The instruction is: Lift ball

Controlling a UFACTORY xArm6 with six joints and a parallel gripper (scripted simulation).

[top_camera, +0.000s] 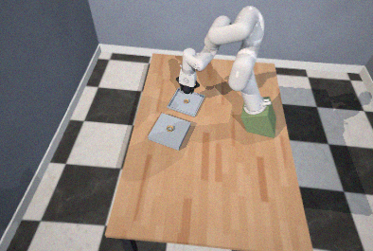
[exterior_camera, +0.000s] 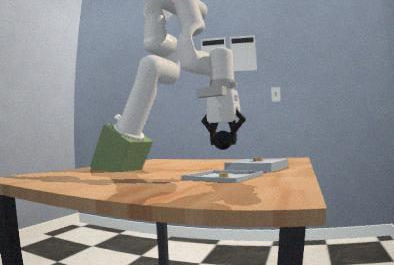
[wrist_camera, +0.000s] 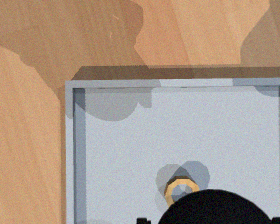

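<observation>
My gripper (exterior_camera: 223,139) (top_camera: 187,84) is shut on a black ball (exterior_camera: 223,140) (wrist_camera: 218,209) and holds it in the air, well above the table. Straight below lies a flat grey tray (exterior_camera: 200,177) (top_camera: 176,104) (wrist_camera: 121,150) with a small golden ring (exterior_camera: 223,174) (top_camera: 186,100) (wrist_camera: 180,190) at its middle; the ring is bare. In the wrist view the ball fills the bottom edge and hides part of the ring.
A second grey block (top_camera: 161,135) (exterior_camera: 272,164) with its own golden ring (top_camera: 169,128) (exterior_camera: 258,159) lies beside the tray. The arm's green base (top_camera: 259,119) (exterior_camera: 119,153) stands on the wooden table (top_camera: 213,184) (exterior_camera: 150,199).
</observation>
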